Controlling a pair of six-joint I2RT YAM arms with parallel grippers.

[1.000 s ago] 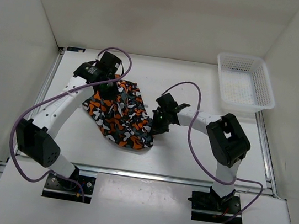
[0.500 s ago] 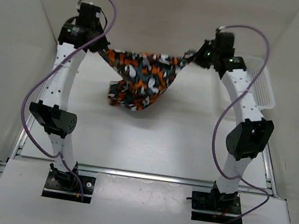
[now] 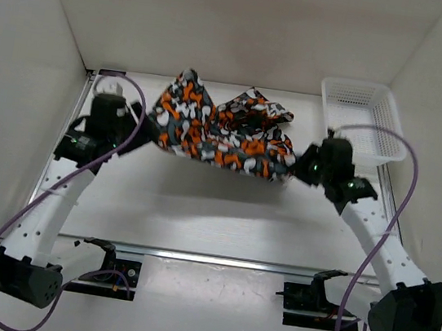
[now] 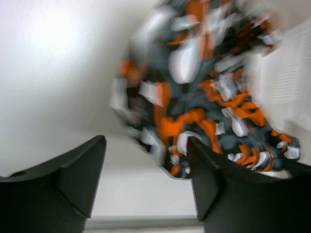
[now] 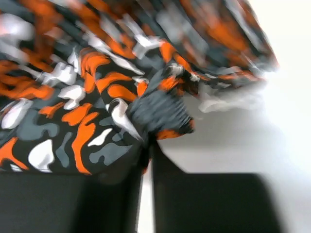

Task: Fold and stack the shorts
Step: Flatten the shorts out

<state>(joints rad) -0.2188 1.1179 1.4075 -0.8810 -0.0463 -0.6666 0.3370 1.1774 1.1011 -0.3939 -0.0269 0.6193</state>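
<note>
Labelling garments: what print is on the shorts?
The shorts: orange, white, grey and black camouflage; clearest from the top view.

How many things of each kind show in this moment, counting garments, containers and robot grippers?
shorts, camouflage print: 1
basket, white mesh: 1
grippers: 2, the left gripper and the right gripper
Total: 4

You see the shorts (image 5: 87, 97) motion-blurred in both wrist views and cropped by the top edges; from overhead, the cloth hides the right tool's (image 3: 302, 165) fingertips.
</note>
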